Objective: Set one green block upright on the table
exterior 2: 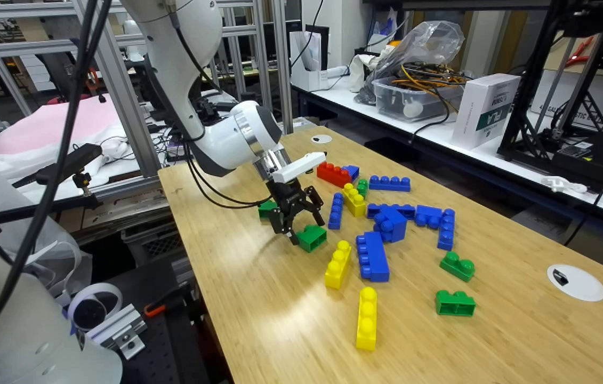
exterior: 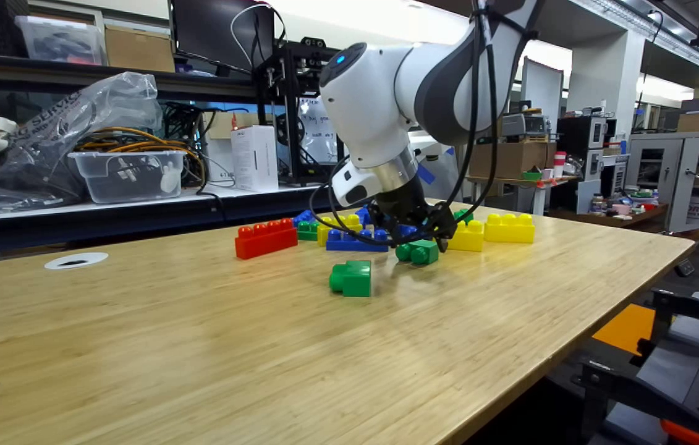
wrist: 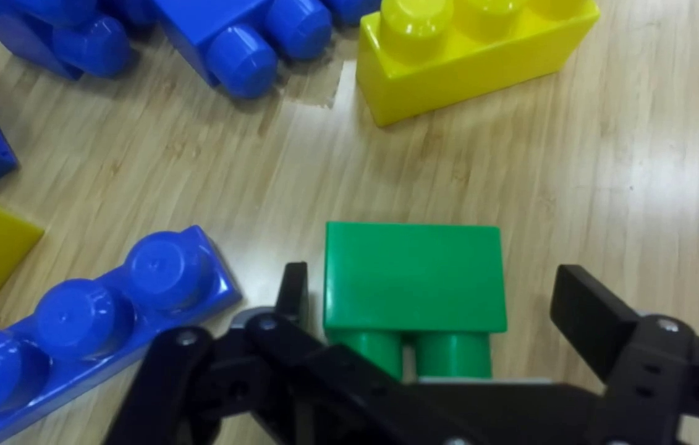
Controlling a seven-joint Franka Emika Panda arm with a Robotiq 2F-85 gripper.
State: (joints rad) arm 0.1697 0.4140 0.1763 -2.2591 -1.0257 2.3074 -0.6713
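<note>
A green block (wrist: 414,278) lies on its side on the table (wrist: 287,185), its two studs pointing toward the palm in the wrist view. My gripper (wrist: 436,300) stands open around it, one finger (wrist: 293,290) close by its left face and the opposite finger (wrist: 590,315) farther off; a gap shows on both sides. In the exterior views the same green block (exterior: 418,252) (exterior 2: 312,238) sits right under the gripper (exterior 2: 307,230), low over the tabletop. Another green block (exterior: 352,278) lies on its side nearby, partly behind the gripper as a green block (exterior 2: 266,209).
A blue brick (wrist: 83,315) lies left of the gripper, and a yellow brick (wrist: 473,68) beyond the block. Several blue bricks (exterior 2: 373,256), a red brick (exterior 2: 333,174) and more green bricks (exterior 2: 455,303) are spread over the tabletop. Arm cables (exterior: 479,123) hang beside the wrist.
</note>
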